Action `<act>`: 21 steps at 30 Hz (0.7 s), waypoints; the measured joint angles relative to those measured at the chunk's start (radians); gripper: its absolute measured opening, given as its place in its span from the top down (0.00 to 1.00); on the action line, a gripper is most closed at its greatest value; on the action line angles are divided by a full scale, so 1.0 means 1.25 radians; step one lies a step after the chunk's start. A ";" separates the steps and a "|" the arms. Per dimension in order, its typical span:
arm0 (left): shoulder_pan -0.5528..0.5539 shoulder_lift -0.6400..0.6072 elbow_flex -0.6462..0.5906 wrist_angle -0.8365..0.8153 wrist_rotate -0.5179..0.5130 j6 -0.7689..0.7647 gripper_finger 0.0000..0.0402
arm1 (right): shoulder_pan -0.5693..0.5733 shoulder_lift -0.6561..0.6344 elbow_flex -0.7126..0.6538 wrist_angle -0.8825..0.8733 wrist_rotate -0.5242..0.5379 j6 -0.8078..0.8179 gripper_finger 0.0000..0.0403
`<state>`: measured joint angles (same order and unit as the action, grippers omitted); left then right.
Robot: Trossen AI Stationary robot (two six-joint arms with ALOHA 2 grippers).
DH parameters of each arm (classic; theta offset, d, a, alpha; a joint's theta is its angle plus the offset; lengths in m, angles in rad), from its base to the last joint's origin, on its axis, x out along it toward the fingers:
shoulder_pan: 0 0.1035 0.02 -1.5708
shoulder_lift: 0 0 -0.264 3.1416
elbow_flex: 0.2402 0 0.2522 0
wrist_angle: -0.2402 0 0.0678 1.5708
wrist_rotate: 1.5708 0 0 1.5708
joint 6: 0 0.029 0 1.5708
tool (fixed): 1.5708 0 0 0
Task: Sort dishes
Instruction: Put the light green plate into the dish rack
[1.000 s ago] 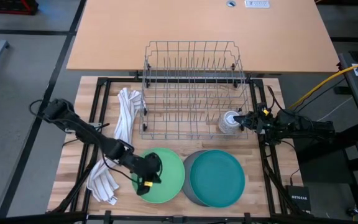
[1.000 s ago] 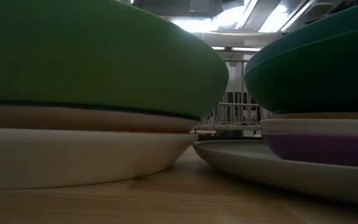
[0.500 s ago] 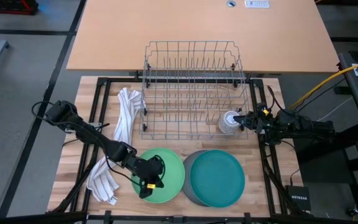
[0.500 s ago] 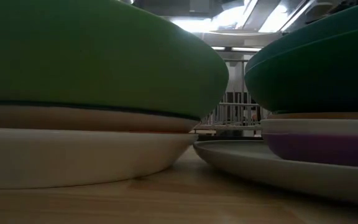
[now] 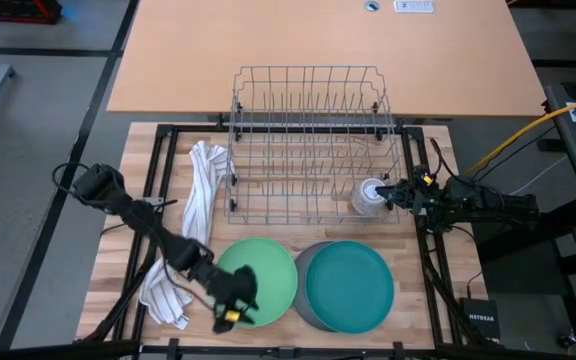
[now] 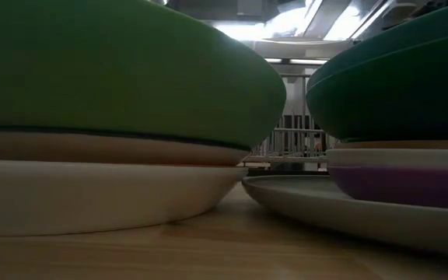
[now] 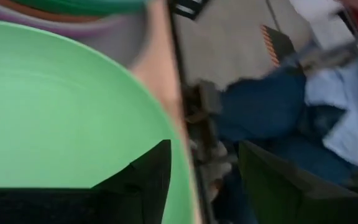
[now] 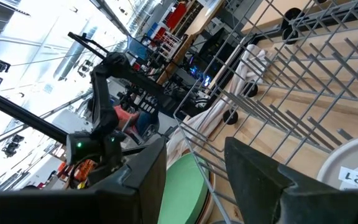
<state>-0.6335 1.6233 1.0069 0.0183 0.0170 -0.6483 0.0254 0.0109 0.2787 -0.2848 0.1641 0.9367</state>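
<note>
Light green round plate (image 5: 263,278): tops the left stack at the table's near edge.
Left gripper (image 5: 236,305): at that plate's near-left rim, jaws parted, empty.
Right gripper (image 5: 393,192): parted, waits by the wire rack (image 5: 308,140).
Nearer arm: left.

text: "NETGEAR" | on: black box (image 5: 479,318) | text: "21" | on: white label (image 8: 357,179)
</note>
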 joint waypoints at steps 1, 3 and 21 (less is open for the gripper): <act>-0.015 0.007 0.001 0.011 -0.001 0.001 0.55 | 0.000 0.000 0.000 0.000 0.000 0.000 0.59; -0.041 0.022 0.001 0.020 -0.013 0.001 0.56 | 0.000 0.000 0.000 -0.001 0.000 0.000 0.59; -0.080 0.084 0.048 -0.161 -0.115 0.085 0.58 | 0.000 0.000 0.000 -0.010 -0.018 0.034 0.59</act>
<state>-0.7330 1.7279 1.0664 -0.1832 -0.1268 -0.5418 0.0257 0.0108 0.2787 -0.2967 0.1413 0.9794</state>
